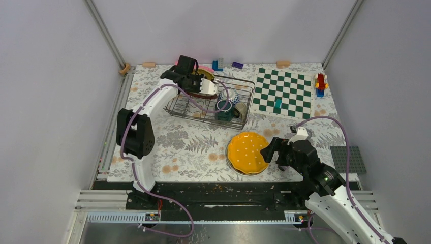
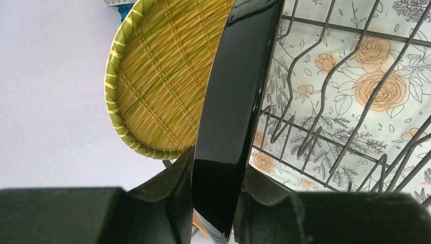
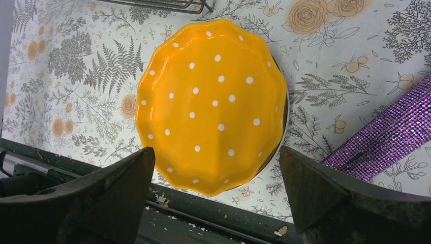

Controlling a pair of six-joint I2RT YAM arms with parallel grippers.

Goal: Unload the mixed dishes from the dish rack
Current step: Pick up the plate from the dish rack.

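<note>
The dish rack [image 1: 245, 83], a dark wire basket, stands at the back left of the table. My left gripper [image 1: 199, 84] reaches into its back left corner. In the left wrist view the gripper [image 2: 216, 170] is shut on the glossy dark rim of an upright plate [image 2: 236, 86], which looks dark reddish-brown from above. A yellow woven-look plate [image 2: 162, 76] stands just behind it. A dark green mug [image 1: 225, 110] and a small patterned bowl [image 1: 229, 95] sit in the rack. A yellow dotted plate [image 1: 247, 152] lies flat on the table. My right gripper [image 3: 216, 152] hangs open over its right edge.
A green-and-white chessboard [image 1: 284, 91] with a teal piece [image 1: 277, 105] lies right of the rack. A purple glittery cylinder [image 3: 386, 137] lies right of the yellow plate. Toy blocks [image 1: 320, 82] sit at the back right, and a grey baseplate [image 1: 348, 158] at the right edge.
</note>
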